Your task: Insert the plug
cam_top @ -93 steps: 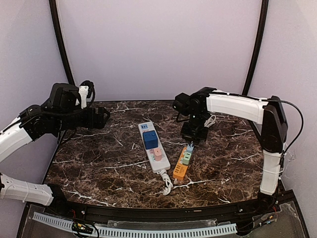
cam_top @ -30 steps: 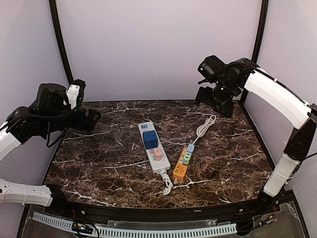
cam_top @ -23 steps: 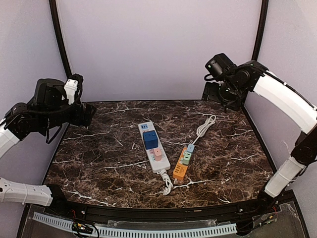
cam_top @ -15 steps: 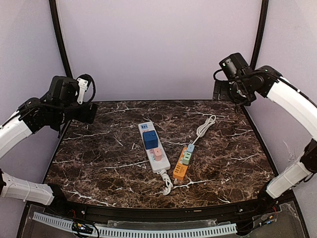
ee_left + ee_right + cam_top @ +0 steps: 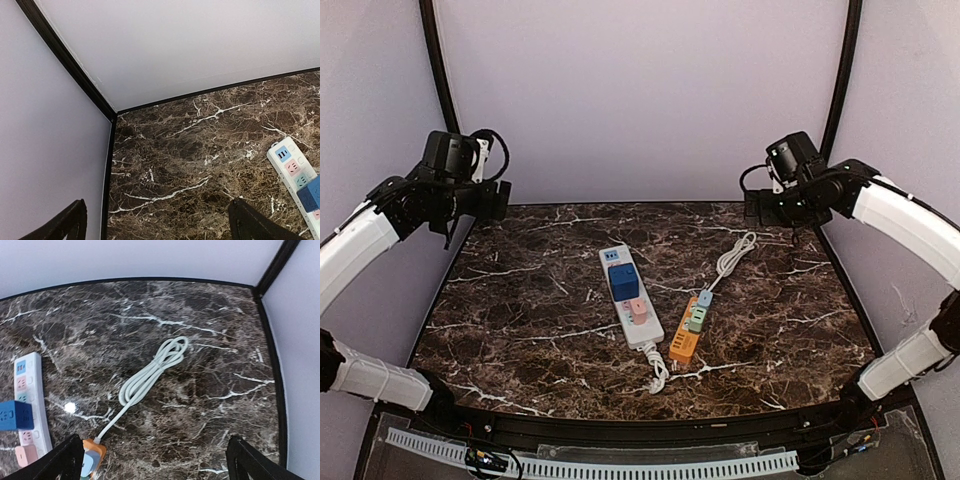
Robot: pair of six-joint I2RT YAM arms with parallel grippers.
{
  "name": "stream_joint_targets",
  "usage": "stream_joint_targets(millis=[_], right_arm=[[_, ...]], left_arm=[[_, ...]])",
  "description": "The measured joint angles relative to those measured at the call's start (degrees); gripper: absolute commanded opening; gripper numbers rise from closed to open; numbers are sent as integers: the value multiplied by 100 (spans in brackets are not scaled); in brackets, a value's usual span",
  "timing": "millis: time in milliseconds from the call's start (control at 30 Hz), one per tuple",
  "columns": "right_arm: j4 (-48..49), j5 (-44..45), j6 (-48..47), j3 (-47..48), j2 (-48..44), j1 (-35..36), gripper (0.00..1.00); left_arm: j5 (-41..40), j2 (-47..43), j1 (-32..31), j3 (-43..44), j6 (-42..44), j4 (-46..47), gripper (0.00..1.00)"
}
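Note:
A white power strip [image 5: 629,297] lies mid-table with a blue cube plug [image 5: 623,282] and a pink plug [image 5: 638,311] seated in it. To its right an orange strip [image 5: 688,330] carries a light blue plug [image 5: 704,298] and green plugs [image 5: 696,320]; its white cord [image 5: 733,255] is coiled behind. My left gripper [image 5: 498,200] hangs open over the back left corner. My right gripper [image 5: 752,205] hangs open over the back right. The right wrist view has the cord [image 5: 150,372] and orange strip [image 5: 92,452] below my open right gripper [image 5: 155,462].
The dark marble table [image 5: 520,310] is bounded by black posts and pale walls. In the left wrist view the table's back left corner [image 5: 112,117] and the end of the white strip [image 5: 292,170] lie under my open left gripper [image 5: 157,225].
My right gripper has lifted away from the light blue plug on the orange strip and swung to the back right. My left gripper has drawn back and up toward the left corner.

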Motion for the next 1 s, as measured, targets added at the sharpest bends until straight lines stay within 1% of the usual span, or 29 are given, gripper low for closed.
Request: stream_joint_targets(millis=[100,267,433,567,733,1000], right_arm=[[234,-831,-201,-442,-229,-85,99],[433,-2199,-529,-828,-474,-118,99],[496,-3134,-935,-1104,-575,-140,99],[503,-3447,-1220,-1303,-564,-142,99],[455,-3628,-1451,-1423,-404,-144,99],[586,-4009,-1416,-1394,-133,-144,99]], left_arm=[[304,50,157,61,-52,-37,99],[1008,221,227,284,-90,-295,99],[1679,378,227,649,-352,-831,99],[2092,597,227,1064,-765,-1456,98],[2533,796,227,1091,-1231,-2094,98],[2835,1075,227,1167,-1202,-2363,98]])
